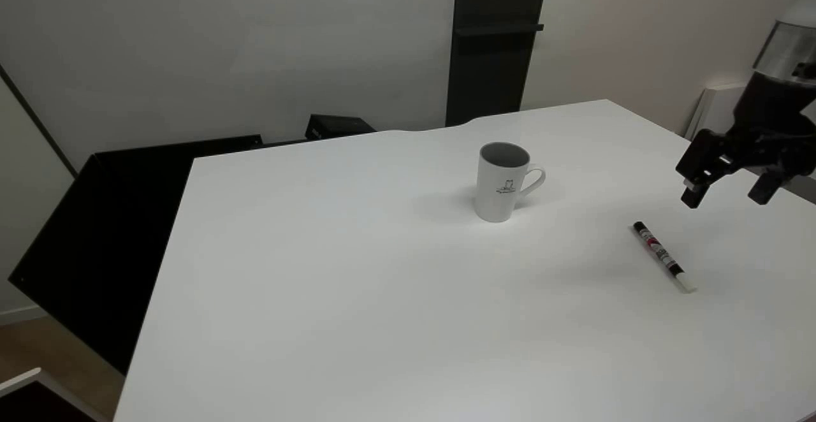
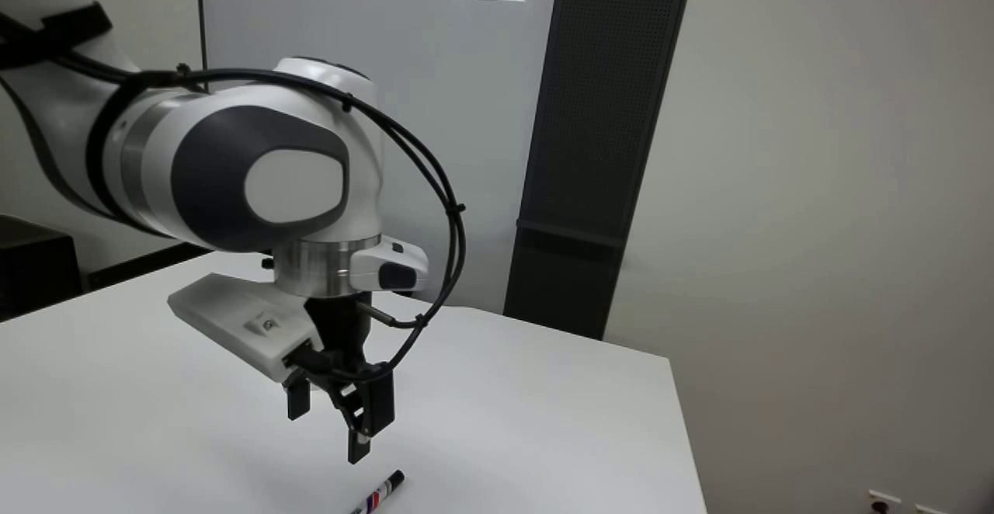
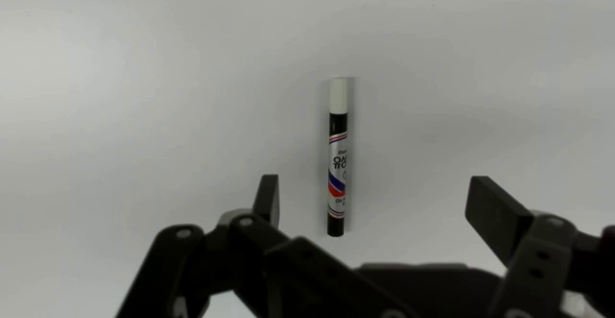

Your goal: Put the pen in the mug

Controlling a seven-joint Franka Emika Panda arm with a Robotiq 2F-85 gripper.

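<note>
Jaws spread wide, gripping nothing, above a pen (image 3: 338, 164) lying on a white worktop (image 3: 144, 116).
We see the jaws low in the wrist view; the pen runs top-to-bottom near centre, left of midway between them. We should lower straight, checking that its middle sits midway, then close gently, since it may roll. Beyond, right of centre in an exterior view, the mug (image 1: 499, 187) stands upright.

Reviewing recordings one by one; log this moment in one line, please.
end effector: open, above table | pen: lying on table, ungrasped | mug: upright on table
</note>
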